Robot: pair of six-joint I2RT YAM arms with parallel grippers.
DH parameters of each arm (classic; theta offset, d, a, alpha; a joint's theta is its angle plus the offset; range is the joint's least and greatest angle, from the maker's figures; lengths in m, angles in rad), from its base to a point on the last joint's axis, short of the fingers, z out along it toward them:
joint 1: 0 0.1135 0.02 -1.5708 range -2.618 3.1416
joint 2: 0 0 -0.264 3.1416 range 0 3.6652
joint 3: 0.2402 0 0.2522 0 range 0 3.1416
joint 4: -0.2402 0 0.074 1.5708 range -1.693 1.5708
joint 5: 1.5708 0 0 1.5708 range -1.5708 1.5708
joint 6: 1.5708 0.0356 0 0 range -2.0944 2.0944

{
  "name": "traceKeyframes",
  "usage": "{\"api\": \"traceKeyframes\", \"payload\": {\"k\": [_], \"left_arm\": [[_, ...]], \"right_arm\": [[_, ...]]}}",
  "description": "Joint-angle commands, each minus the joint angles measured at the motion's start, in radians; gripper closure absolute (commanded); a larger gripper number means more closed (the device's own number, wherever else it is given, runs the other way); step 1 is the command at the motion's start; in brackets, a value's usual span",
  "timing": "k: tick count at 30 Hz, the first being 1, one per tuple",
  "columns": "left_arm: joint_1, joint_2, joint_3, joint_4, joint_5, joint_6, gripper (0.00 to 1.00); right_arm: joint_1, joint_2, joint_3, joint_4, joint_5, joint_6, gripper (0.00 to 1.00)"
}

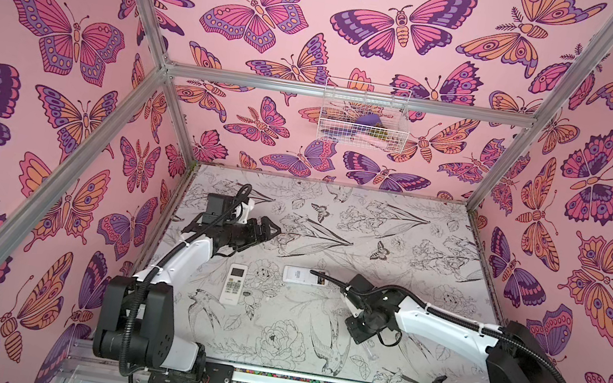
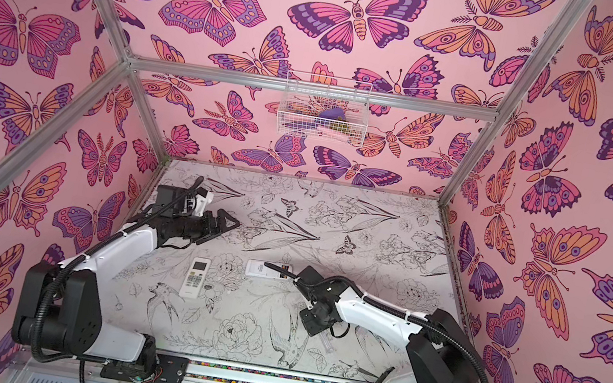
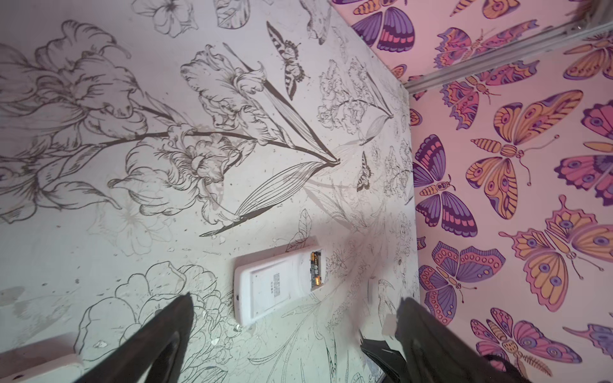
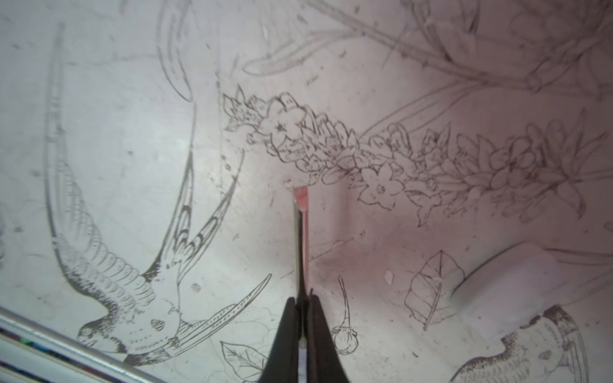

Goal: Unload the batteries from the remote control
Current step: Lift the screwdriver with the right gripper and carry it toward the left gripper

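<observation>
A white remote control (image 1: 299,275) (image 2: 260,268) lies face down mid-table with its battery bay uncovered. The batteries (image 3: 316,268) sit in that bay, black with gold ends; they also show in a top view (image 1: 319,278). My left gripper (image 3: 296,296) (image 1: 271,229) hangs open, above and to the left of this remote (image 3: 275,285), holding nothing. My right gripper (image 4: 302,300) is shut on a thin screwdriver (image 4: 301,232) whose flat tip points at the bare table to the right of the remote, nearer the front. In both top views the right wrist (image 1: 368,316) hides its fingers.
A second white remote (image 1: 233,284) lies face up, left of centre. The right arm's black cable (image 1: 328,278) crosses the open bay's end. A blurred white object (image 4: 504,288) lies near the screwdriver. A wire basket (image 1: 363,120) hangs on the back wall.
</observation>
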Motion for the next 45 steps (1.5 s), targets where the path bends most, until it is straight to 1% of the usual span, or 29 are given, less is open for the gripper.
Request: {"api": "traceKeyframes", "payload": {"k": [1,4,6,9,12,13,14,17,19,21,25,27,32,34,36,37,38,39,41,42,43,45], "left_arm": [[0.010,-0.029,0.039,-0.034,0.109,0.092,0.04],[0.010,-0.034,0.074,-0.065,0.228,0.169,0.04],[0.010,-0.030,0.100,-0.097,0.302,0.238,0.04],[0.010,-0.027,0.137,-0.154,0.378,0.332,0.03],[0.008,-0.035,0.191,-0.264,0.454,0.448,0.02],[0.008,-0.034,0.211,-0.307,0.469,0.504,0.01],[0.007,-0.033,0.228,-0.346,0.472,0.537,0.00],[-0.004,-0.034,0.286,-0.425,0.444,0.601,0.00],[-0.006,-0.033,0.331,-0.497,0.416,0.671,0.00],[-0.005,-0.027,0.369,-0.590,0.388,0.779,0.00],[-0.012,-0.033,0.408,-0.695,0.364,0.974,0.02],[-0.016,-0.030,0.441,-0.800,0.402,1.132,0.05],[-0.066,-0.026,0.500,-1.019,0.396,1.510,0.12],[-0.088,-0.021,0.521,-1.090,0.372,1.632,0.15],[-0.096,-0.016,0.535,-1.134,0.369,1.719,0.20],[-0.096,-0.014,0.536,-1.147,0.374,1.753,0.20],[-0.098,-0.014,0.536,-1.149,0.374,1.769,0.21],[-0.104,-0.013,0.539,-1.149,0.370,1.779,0.22],[-0.116,-0.008,0.556,-1.145,0.364,1.754,0.27],[-0.115,-0.007,0.567,-1.131,0.368,1.699,0.29],[-0.115,-0.006,0.571,-1.091,0.364,1.611,0.30],[-0.113,-0.009,0.560,-1.002,0.335,1.439,0.30]], "right_arm": [[-0.037,-0.043,0.043,0.043,-0.090,-0.114,1.00],[-0.076,-0.038,0.097,0.069,-0.160,-0.155,1.00],[-0.090,-0.021,0.144,0.096,-0.233,-0.187,1.00],[-0.091,0.002,0.196,0.118,-0.302,-0.246,1.00],[-0.092,0.019,0.237,0.136,-0.344,-0.298,1.00],[-0.093,0.019,0.236,0.172,-0.371,-0.294,1.00],[-0.100,0.013,0.221,0.223,-0.437,-0.306,1.00],[-0.103,0.001,0.189,0.335,-0.507,-0.340,1.00],[-0.109,0.009,0.204,0.351,-0.550,-0.354,1.00],[-0.119,0.026,0.228,0.340,-0.614,-0.384,1.00],[-0.127,0.060,0.249,0.341,-0.725,-0.433,1.00],[-0.132,0.069,0.253,0.349,-0.773,-0.449,1.00],[-0.139,0.062,0.235,0.359,-0.873,-0.568,1.00],[-0.147,0.057,0.230,0.382,-0.899,-0.575,1.00],[-0.152,0.054,0.225,0.405,-0.923,-0.582,1.00],[-0.153,0.052,0.221,0.418,-0.923,-0.588,1.00],[-0.153,0.049,0.216,0.439,-0.897,-0.583,1.00],[-0.153,0.042,0.207,0.476,-0.849,-0.560,1.00],[-0.148,0.014,0.179,0.568,-0.709,-0.511,1.00],[-0.140,-0.007,0.156,0.612,-0.639,-0.505,1.00],[-0.131,-0.036,0.126,0.660,-0.545,-0.508,1.00],[-0.108,-0.079,0.067,0.757,-0.410,-0.536,1.00]]}}
